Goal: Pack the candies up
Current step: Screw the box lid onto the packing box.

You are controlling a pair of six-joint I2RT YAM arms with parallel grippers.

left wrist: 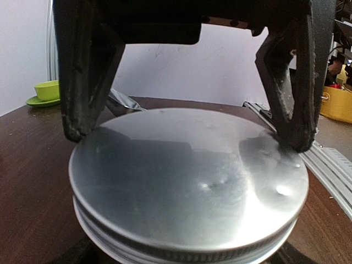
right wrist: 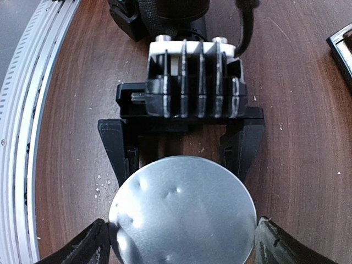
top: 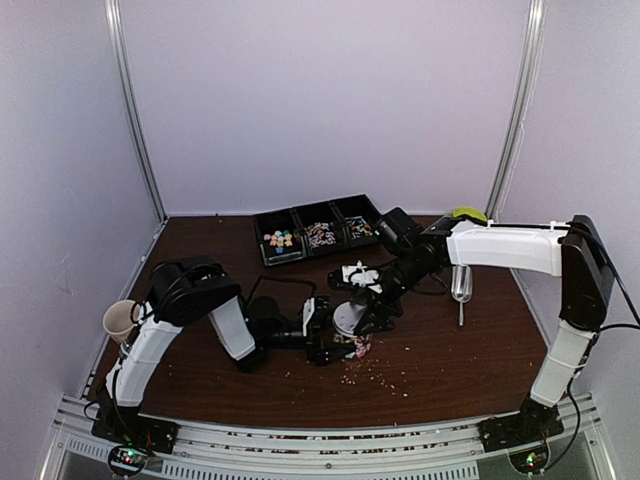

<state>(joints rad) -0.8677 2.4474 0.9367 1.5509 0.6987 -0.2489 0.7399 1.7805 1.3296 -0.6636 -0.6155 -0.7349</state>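
Dark wood table (top: 470,350), strewn with pale crumbs (top: 385,378), closed in by pale lilac walls (top: 320,100). The candies (top: 279,240) lie in a black three-bay tray (top: 261,240) at upper centre. The pieces are too small to give an axis, but the row of bays runs left to right (right end slightly higher). At mid-frame a jar (top: 352,335) stands upright, metal lid (right wrist: 181,214) facing up, clamped by the left gripper (left wrist: 187,137). The right gripper (right wrist: 184,242) straddles the lid; whether it presses, I cannot tell.

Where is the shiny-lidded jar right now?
The jar stands mid-table in the top view, held by the left gripper, with the right gripper flanking its lid from above.
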